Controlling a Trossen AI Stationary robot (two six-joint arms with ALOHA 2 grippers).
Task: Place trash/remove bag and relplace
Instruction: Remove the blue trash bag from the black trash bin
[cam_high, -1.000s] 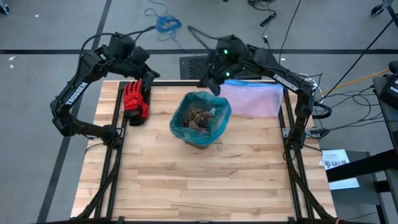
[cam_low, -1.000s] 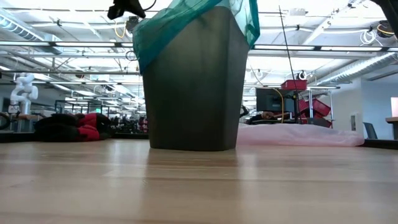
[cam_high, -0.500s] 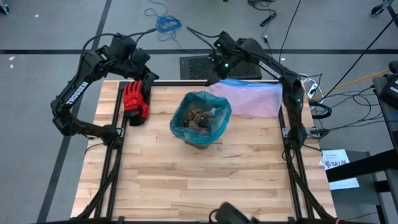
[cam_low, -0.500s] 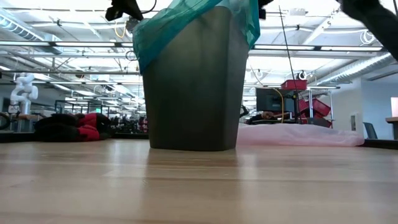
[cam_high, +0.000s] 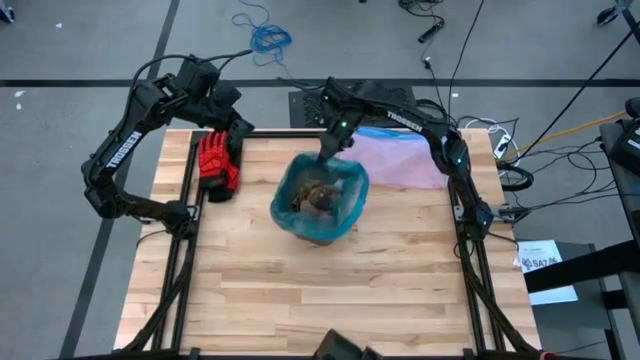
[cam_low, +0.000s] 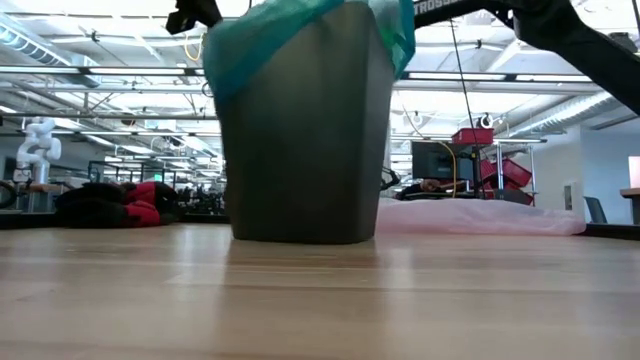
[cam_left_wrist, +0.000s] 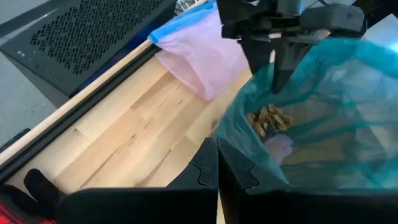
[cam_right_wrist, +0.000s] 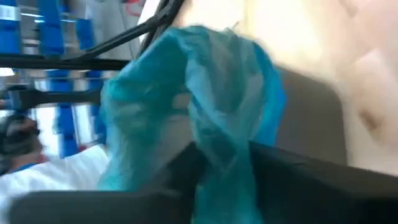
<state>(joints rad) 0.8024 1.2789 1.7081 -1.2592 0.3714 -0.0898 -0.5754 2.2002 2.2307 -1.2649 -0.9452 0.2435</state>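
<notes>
At the table's far-left corner the left gripper (cam_high: 238, 127) hangs idle above the red-and-black work gloves (cam_high: 216, 164), its two dark fingers (cam_left_wrist: 208, 168) pressed together with nothing between them.

Near the middle of the light wooden table (cam_high: 300, 290) stands the dark grey plastic wastebasket (cam_low: 300, 130), upright with its mouth facing straight up. It is lined with the thin translucent teal-green plastic bag (cam_high: 320, 195). The bag's long axis runs vertically with the bin; its crinkled top is folded out over the rim, and brown scraps of trash (cam_high: 312, 196) lie inside.

The right gripper (cam_high: 333, 147) reaches down to the far edge of the bin. In its own wrist view a bunched fold of the teal film sits between its part-open fingers (cam_right_wrist: 280, 168); whether they actually pinch it cannot be told.

Just behind, to the right, a pale pink translucent bag with a blue edge (cam_high: 400, 155) lies flat on the table.
</notes>
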